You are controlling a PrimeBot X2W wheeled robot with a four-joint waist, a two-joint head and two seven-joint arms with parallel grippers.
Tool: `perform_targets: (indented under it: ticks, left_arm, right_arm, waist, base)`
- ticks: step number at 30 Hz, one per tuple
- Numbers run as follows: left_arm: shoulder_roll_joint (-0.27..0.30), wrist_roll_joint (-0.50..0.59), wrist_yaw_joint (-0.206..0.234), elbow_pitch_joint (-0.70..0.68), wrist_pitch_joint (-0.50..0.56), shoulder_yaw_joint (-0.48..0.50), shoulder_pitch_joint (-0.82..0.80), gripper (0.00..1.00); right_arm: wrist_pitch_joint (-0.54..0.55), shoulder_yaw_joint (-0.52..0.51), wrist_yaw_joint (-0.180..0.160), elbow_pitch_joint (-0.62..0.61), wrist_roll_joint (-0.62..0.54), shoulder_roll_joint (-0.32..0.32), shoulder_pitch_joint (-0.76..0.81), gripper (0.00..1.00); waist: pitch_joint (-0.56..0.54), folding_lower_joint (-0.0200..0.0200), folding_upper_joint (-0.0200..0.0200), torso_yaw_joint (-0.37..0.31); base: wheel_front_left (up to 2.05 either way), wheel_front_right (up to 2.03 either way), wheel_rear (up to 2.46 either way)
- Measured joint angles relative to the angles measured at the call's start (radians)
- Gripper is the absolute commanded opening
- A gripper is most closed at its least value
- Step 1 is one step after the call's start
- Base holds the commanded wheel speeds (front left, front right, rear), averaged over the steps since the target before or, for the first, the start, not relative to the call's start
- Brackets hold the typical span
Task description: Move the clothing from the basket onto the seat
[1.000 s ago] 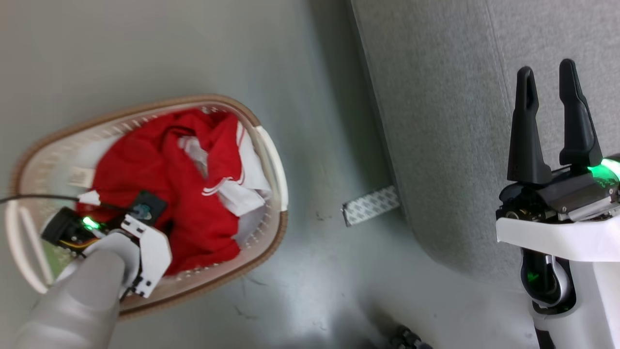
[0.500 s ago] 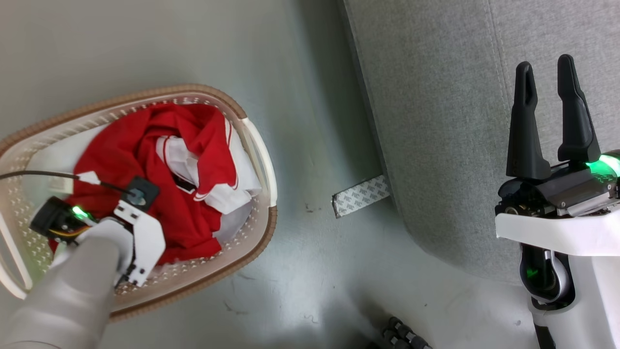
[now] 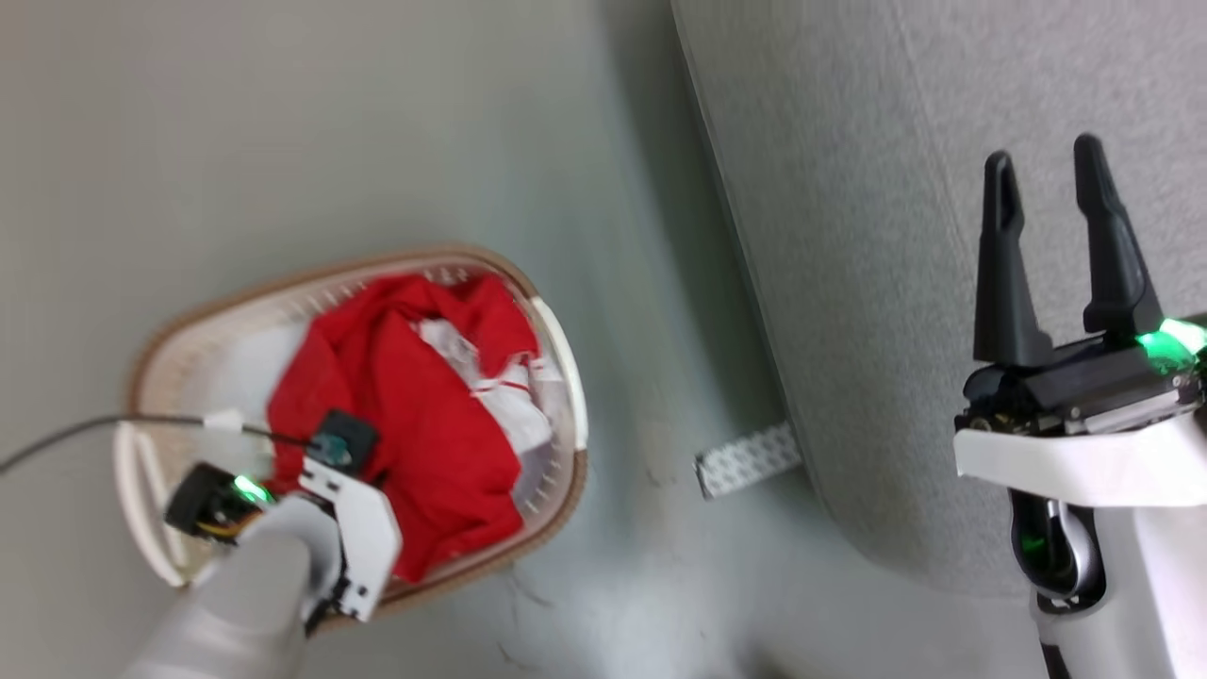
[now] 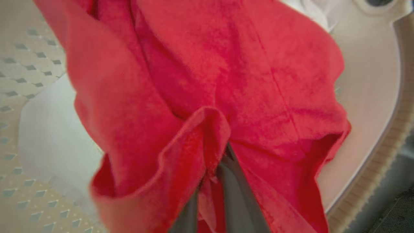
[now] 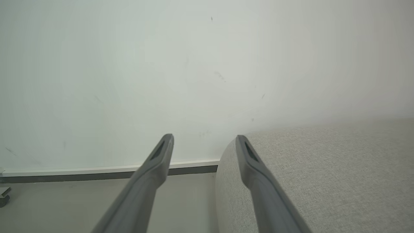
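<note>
The red clothing (image 3: 415,415) with white panels lies bunched in the cream basket (image 3: 311,275) on the floor at the lower left. My left arm's white wrist (image 3: 354,528) reaches down into the basket over the garment, hiding its fingers there. In the left wrist view my left gripper (image 4: 215,168) is shut on a raised fold of the clothing (image 4: 200,81), with the basket's perforated wall (image 4: 19,64) behind. My right gripper (image 3: 1047,179) stands open and empty over the grey seat (image 3: 849,236). The right gripper (image 5: 203,139) points at a pale wall, the seat (image 5: 323,178) beside it.
A patterned strip of tape (image 3: 750,459) lies on the grey floor against the seat's base. A thin dark cable (image 3: 94,429) runs from the left arm across the basket. A baseboard (image 5: 97,174) lines the wall.
The whole head picture has shifted, so the camera moved. The left wrist stays over the clothing in the basket, and the garment looks more gathered. The right gripper stays open.
</note>
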Motion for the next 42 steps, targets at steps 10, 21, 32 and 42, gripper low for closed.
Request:
perform_targets:
  ticks: [10, 21, 32, 42]
  left_arm:
    - [-0.085, -0.102, 0.0, -0.04, -0.121, 0.006, 0.099, 0.0]
    - [-0.09, -0.171, 0.0, -0.274, -0.149, 0.018, 0.179, 0.0]
    - [-0.092, -0.174, 0.005, -0.526, -0.15, 0.123, 0.246, 0.0]
    - [-0.091, -0.151, 0.005, -0.717, -0.15, 0.166, 0.26, 0.0]
  right_arm:
    - [0.0, -0.008, 0.0, 0.058, -0.079, 0.0, 0.093, 1.0]
    - [0.0, -0.024, 0.0, 0.098, -0.094, 0.0, 0.183, 1.0]
    - [0.0, -0.008, 0.0, 0.114, -0.071, 0.0, 0.243, 1.0]
    - [0.0, 0.021, 0.0, 0.126, -0.059, 0.0, 0.285, 1.0]
  waist:
    - [-0.22, -0.0001, 0.0, 0.087]
    - [-0.446, -0.0003, 0.0, 0.202]
    - [-0.585, -0.0003, -0.0001, 0.321]
    - [-0.668, -0.0003, 0.0, 0.392]
  base:
    - [0.0, 0.0, 0.0]
    - [0.0, 0.0, 0.0]
    - [0.0, 0.0, 0.0]
    - [0.0, 0.0, 0.0]
